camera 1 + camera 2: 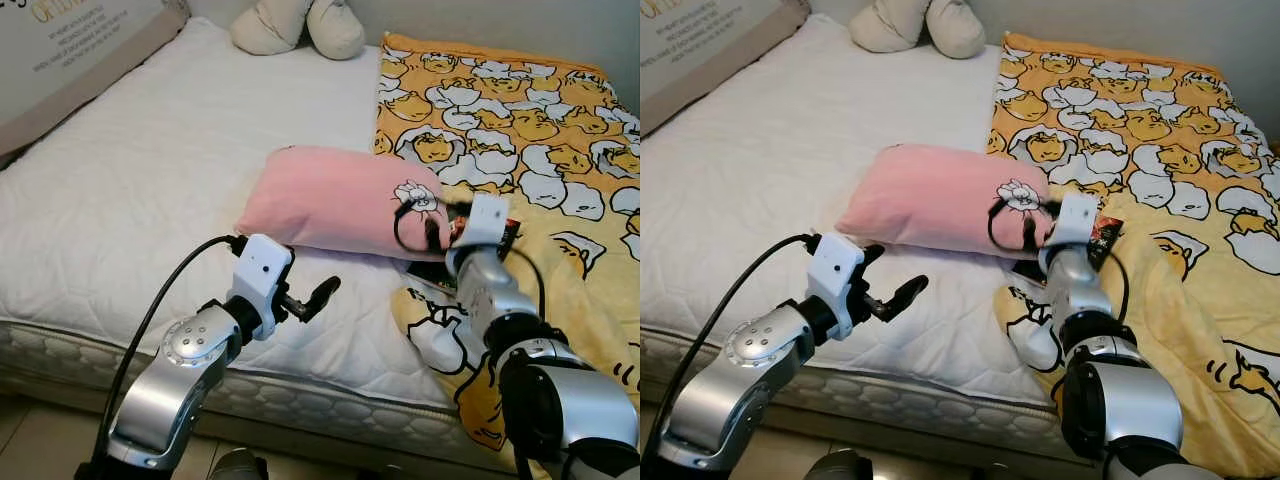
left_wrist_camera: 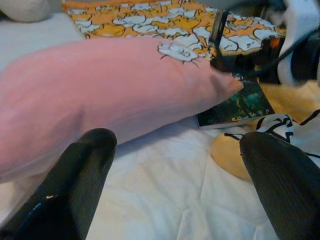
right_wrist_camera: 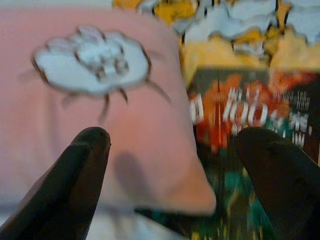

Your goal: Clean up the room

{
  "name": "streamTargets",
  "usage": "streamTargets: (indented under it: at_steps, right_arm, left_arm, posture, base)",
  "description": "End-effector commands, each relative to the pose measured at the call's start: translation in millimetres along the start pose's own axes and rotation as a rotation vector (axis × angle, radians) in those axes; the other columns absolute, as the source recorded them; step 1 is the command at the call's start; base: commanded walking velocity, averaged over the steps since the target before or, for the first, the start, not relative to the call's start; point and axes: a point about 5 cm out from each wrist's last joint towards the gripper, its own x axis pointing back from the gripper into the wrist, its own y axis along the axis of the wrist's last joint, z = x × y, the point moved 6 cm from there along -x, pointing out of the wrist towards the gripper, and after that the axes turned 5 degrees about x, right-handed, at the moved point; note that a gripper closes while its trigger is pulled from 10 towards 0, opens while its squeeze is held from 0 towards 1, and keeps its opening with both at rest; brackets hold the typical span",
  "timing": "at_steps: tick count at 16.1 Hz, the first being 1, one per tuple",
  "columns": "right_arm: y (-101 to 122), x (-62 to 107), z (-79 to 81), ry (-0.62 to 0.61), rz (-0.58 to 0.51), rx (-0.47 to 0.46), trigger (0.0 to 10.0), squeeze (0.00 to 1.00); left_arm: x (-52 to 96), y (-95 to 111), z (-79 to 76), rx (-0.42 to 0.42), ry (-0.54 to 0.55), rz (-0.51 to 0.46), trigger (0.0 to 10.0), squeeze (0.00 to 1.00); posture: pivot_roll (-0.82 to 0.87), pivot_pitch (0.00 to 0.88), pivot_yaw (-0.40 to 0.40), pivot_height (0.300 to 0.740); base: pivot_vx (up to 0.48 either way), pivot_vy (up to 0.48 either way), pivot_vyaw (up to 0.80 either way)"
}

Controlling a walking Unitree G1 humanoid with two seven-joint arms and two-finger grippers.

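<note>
A bed (image 1: 150,190) covered by a white quilted mattress pad is seen. A pink pillow (image 1: 335,200) lies at its middle. Beside the pillow, toward the far side, a yellow cartoon-print blanket (image 1: 520,130) is spread. A dark book (image 2: 235,107) is tucked partly under the pillow's corner. Beyond the pillow, a cream cushion (image 1: 300,25) rests at the bed's head.

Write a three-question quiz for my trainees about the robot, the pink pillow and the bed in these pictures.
1. True or false: the pink rectangular fabric pillow lies on the white quilted mattress.
2. Which gripper is next to the pillow's corner: left gripper or right gripper?
3. Fill in: a dark printed ____ lies partly under the pillow.

Key: 1 true; 2 right; 3 book. Both grippers are open.
</note>
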Motion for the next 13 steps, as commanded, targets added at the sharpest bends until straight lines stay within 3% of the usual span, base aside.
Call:
streamTargets:
  at_steps: [1,5,8,13]
  right_arm:
    - [-10.0,1.1,-9.8,-0.027,0.035,0.011,10.0,0.0]
    - [-24.0,2.7,-7.4,-0.022,0.083,0.026,10.0,0.0]
    - [-27.1,2.4,5.0,0.025,0.109,0.05,10.0,0.0]
    - [-11.5,-0.2,17.2,0.055,0.061,0.199,10.0,0.0]
  left_arm:
    - [4.6,0.0,-3.6,-0.017,-0.011,0.012,10.0,0.0]
    - [15.5,-3.1,-3.4,-0.027,-0.005,0.039,10.0,0.0]
    - [22.9,-2.8,1.4,-0.033,0.01,0.056,10.0,0.0]
    - [35.1,-5.3,-1.5,-0.03,0.026,0.082,10.0,0.0]
  posture:
    - [0.19,0.009,-0.02,0.74]
    - [0.23,0.046,-0.002,0.74]
    - [0.25,0.061,0.007,0.74]
    - [0.29,0.099,0.007,0.74]
  base:
    - [0.0,0.0,0.0]
    - [0.0,0.0,0.0]
    - [0.0,0.0,0.0]
    - [0.0,0.0,0.0]
